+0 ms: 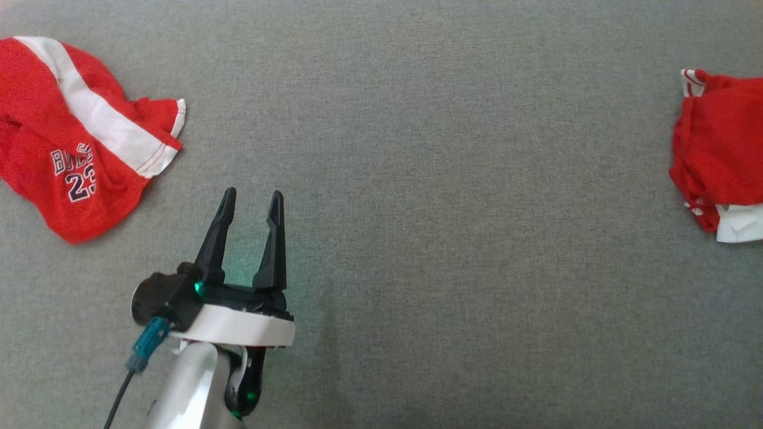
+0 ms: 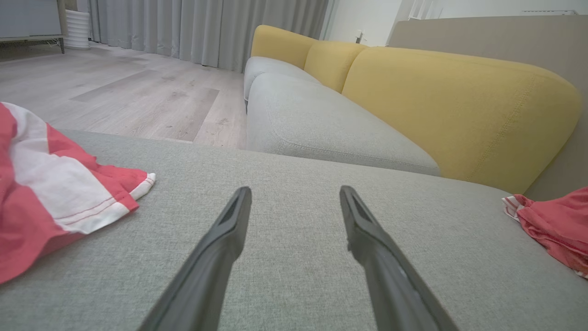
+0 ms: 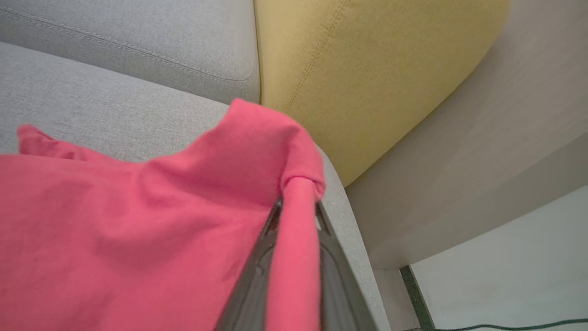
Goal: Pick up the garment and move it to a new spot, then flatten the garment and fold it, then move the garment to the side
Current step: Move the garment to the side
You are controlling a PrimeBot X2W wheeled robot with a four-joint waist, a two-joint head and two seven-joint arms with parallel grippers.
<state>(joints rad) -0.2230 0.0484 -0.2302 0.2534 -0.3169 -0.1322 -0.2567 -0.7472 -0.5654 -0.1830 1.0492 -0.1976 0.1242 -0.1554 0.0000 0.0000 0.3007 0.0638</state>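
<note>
Left claw [image 1: 253, 193]: jaws apart, empty, over grey sofa seat [image 1: 465, 250].
Right claw [image 3: 298, 209]: clamped on fold of red garment [image 3: 138, 239], bunched at seat's right edge.
Step judged: final placing, garment already moved to the side.
Next: let go, leave garment at right edge.
Far left: 2nd red jersey [image 1: 71, 137], marked 23, crumpled.
Beyond: yellow backrest [image 2: 459, 105].

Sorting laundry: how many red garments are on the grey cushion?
2. The left garment, white-striped, lies at the far left of the cushion; the right garment sits at the far right, pinched in the right gripper. Others may lie out of frame.
</note>
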